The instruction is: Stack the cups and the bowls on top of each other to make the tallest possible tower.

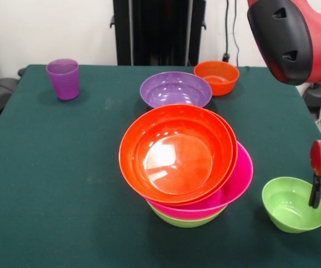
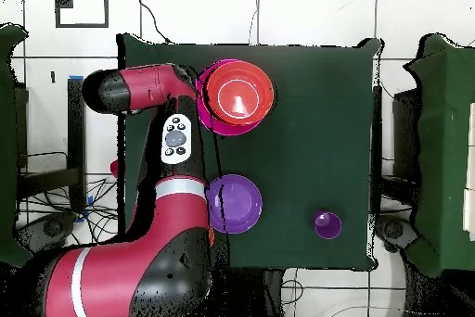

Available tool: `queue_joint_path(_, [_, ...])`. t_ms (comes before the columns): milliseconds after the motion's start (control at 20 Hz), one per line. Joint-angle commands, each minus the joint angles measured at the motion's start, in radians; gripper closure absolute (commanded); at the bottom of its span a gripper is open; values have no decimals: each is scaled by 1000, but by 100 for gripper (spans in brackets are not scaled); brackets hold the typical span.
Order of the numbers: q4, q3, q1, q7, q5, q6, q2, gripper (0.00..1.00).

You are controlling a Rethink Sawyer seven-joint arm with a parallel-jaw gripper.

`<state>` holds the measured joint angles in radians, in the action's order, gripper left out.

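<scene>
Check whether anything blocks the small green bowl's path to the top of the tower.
Nothing visible does. The gripper reaches into the small green bowl, and bare table lies between it and the tower, whose top orange bowl is empty.

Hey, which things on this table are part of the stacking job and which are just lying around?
Job: tower of orange, hot pink and lime green bowls; purple bowl; small orange bowl; small lime green bowl; purple cup; end effector.
Just around: green table cover; floor cables.
</scene>
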<state>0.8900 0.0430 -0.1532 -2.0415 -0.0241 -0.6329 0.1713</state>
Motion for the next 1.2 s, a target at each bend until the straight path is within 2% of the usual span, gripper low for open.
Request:
queue_joint_path(50, [160,-71,14,-56,11,-4,9,0])
queue_joint_path(550, [157,-1,-9,-82,44,0,-49,0])
queue_joint_path(750, [188,-11,-1,-66,44,26,-38,0])
queue_joint_path(900, [172,-15,0,-71,43,47,-62,0])
queue_joint_path(1200, [188,-27,7,-65,44,78,-61,0])
